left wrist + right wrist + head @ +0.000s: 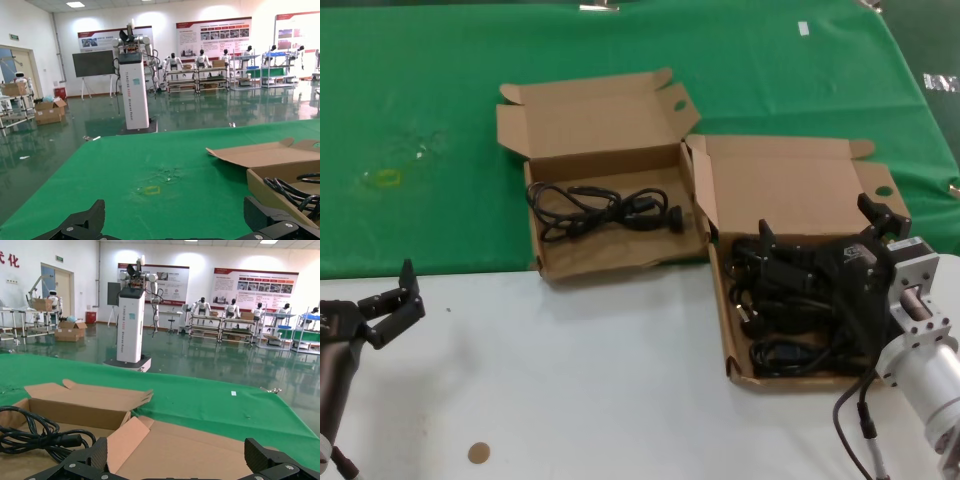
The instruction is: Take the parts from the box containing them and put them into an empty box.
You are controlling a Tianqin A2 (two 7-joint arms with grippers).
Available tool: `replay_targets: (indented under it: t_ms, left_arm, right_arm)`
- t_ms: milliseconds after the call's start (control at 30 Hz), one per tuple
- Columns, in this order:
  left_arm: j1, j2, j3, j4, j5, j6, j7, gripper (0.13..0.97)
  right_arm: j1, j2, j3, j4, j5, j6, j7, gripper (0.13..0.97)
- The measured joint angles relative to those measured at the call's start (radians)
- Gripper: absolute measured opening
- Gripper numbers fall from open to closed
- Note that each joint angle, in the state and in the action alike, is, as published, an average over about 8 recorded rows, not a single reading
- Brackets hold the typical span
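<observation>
The larger brown box point(740, 372) stands at the right, lid point(790, 185) open, with several black cables point(790, 350) piled in its tray. My right gripper point(823, 225) hangs open and empty just above those cables; in the right wrist view point(178, 460) it faces the box's lid point(210, 450). The smaller box point(620, 258) stands to the left of it and holds one black cable point(605, 208), also seen in the right wrist view point(35, 435). My left gripper point(395, 305) is open and empty, parked over the white table at the front left.
Green cloth point(420, 100) covers the far half of the table, with a yellow mark point(382, 178) on it. White tabletop point(600, 380) lies in front, with a small brown disc point(478, 452). In the left wrist view, the smaller box point(270, 187) lies beyond my left gripper point(177, 220).
</observation>
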State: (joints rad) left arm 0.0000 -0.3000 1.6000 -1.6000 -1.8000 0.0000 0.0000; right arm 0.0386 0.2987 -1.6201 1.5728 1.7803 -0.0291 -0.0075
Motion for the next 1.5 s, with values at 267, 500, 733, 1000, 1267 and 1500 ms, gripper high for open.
replay_targets:
  t_ms: [267, 500, 733, 1000, 1267, 1500]
  left_arm:
    - [0.0, 0.0, 0.0, 0.0, 0.0, 0.0, 0.0, 0.966]
    - [0.0, 0.0, 0.0, 0.0, 0.0, 0.0, 0.0, 0.966]
    - [0.0, 0.0, 0.0, 0.0, 0.0, 0.0, 0.0, 0.966]
    - [0.0, 0.0, 0.0, 0.0, 0.0, 0.0, 0.0, 0.966]
    - [0.0, 0.0, 0.0, 0.0, 0.0, 0.0, 0.0, 0.966]
    - [0.0, 0.0, 0.0, 0.0, 0.0, 0.0, 0.0, 0.966]
  right_arm:
    - [0.0, 0.0, 0.0, 0.0, 0.0, 0.0, 0.0, 0.966]
    - [0.0, 0.0, 0.0, 0.0, 0.0, 0.0, 0.0, 0.966]
    - [0.0, 0.0, 0.0, 0.0, 0.0, 0.0, 0.0, 0.966]
    - [0.0, 0.0, 0.0, 0.0, 0.0, 0.0, 0.0, 0.966]
    - [0.0, 0.0, 0.0, 0.0, 0.0, 0.0, 0.0, 0.966]
    - [0.0, 0.0, 0.0, 0.0, 0.0, 0.0, 0.0, 0.966]
